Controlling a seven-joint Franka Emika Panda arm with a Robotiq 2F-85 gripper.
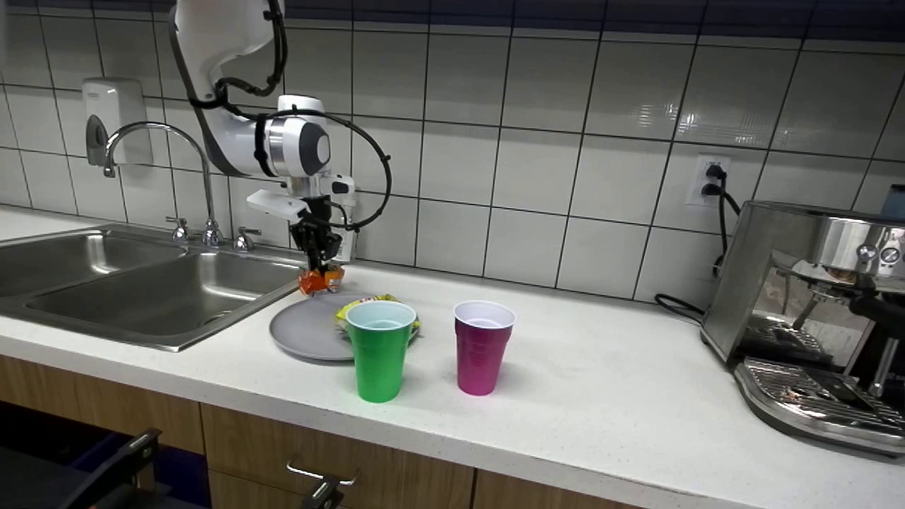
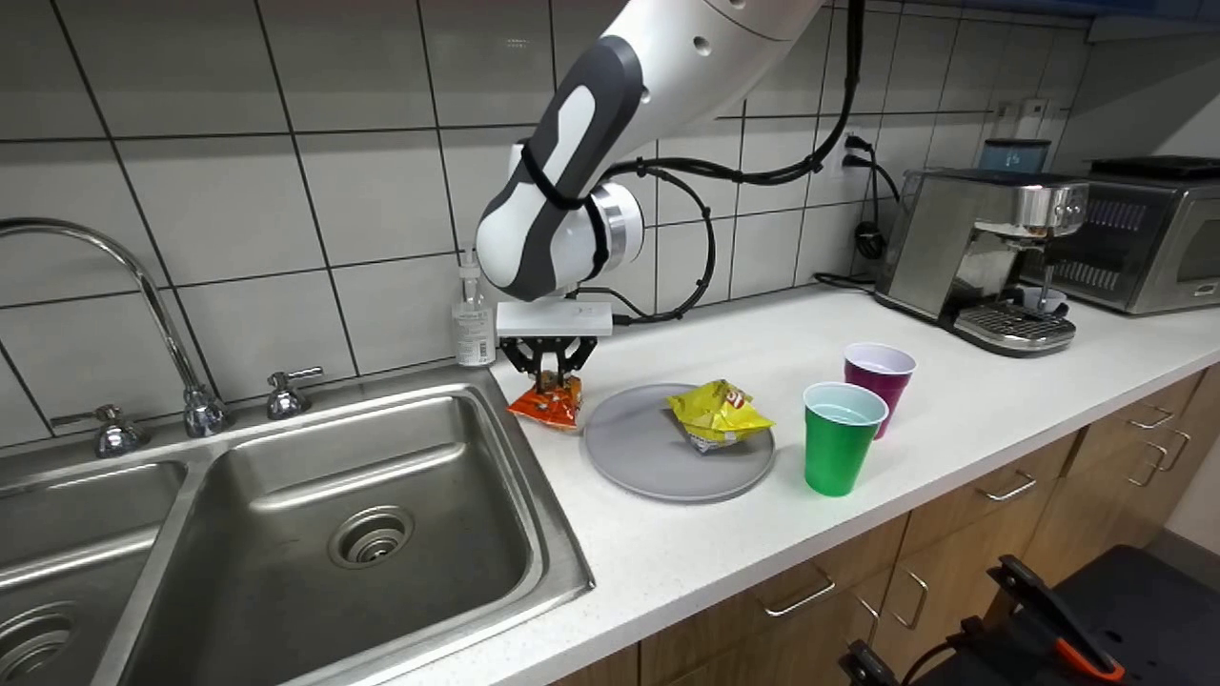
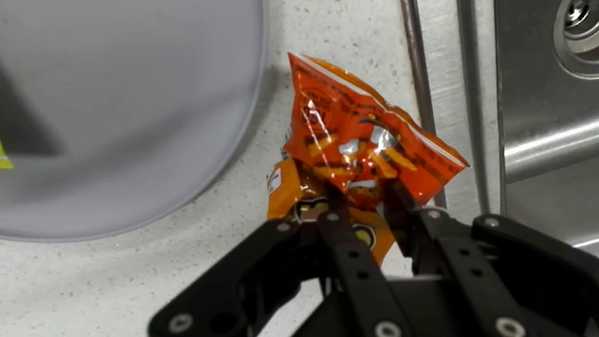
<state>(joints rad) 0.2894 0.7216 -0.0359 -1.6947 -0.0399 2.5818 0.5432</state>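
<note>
The hand (image 3: 365, 193) points down at a red-and-orange snack bag (image 3: 360, 145), its two fingers (image 3: 334, 217) standing a little apart, one on each side of the bag's creased middle; whether they press on it or only straddle it, I cannot tell; the bag is at the strip of counter (image 1: 601, 353) between the sink (image 2: 556, 543) and a round grey plate (image 2: 624, 443), near the plate but apart from it; in the wrist view one of its corners shows over the sink's steel edge, with a printed red face toward that end and a crumpled orange part under the hand; on the plate lies a yellow bag (image 2: 720, 412), set toward the side nearer the cups; a green cup (image 1: 382, 360) stands upright just beside the plate, and a purple cup (image 1: 482, 357) with a pale inside stands upright near the green one, a gap between them in an exterior view; a clear pump bottle (image 2: 474, 329) stands by the tiled wall (image 1: 537, 170), near the hand; a curved faucet (image 1: 206, 180) rises at the back of the sink; well apart, farther along the counter, stand a steel espresso machine (image 2: 929, 248) and a boxy appliance (image 2: 1144, 229); wooden drawers (image 1: 417, 459) with metal handles run below.
</note>
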